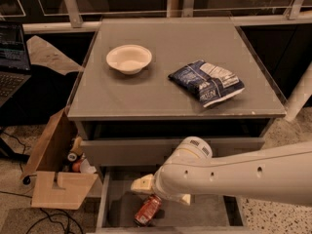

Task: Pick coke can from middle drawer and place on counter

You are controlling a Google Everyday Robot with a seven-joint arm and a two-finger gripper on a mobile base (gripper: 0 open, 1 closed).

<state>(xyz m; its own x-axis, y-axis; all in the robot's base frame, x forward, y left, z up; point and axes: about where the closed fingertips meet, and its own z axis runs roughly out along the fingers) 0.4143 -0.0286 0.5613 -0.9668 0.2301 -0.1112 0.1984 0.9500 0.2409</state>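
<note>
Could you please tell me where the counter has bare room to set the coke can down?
The counter is bare along its front edge, in front of the bowl and chip bag, and across the back behind them. The gap between bowl and bag is narrower. The gripper hangs over the coke can in the middle drawer.

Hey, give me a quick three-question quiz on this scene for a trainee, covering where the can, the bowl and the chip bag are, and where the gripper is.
1. True or false: the bowl and the chip bag both sit on the counter.
2. Where does the coke can lie? A, in the bowl. B, on its side in the open middle drawer. C, beside the chip bag.
3. The gripper is low over the middle drawer. Which object is nearest it?

Key: 1 true. 2 B. 3 the coke can.
</note>
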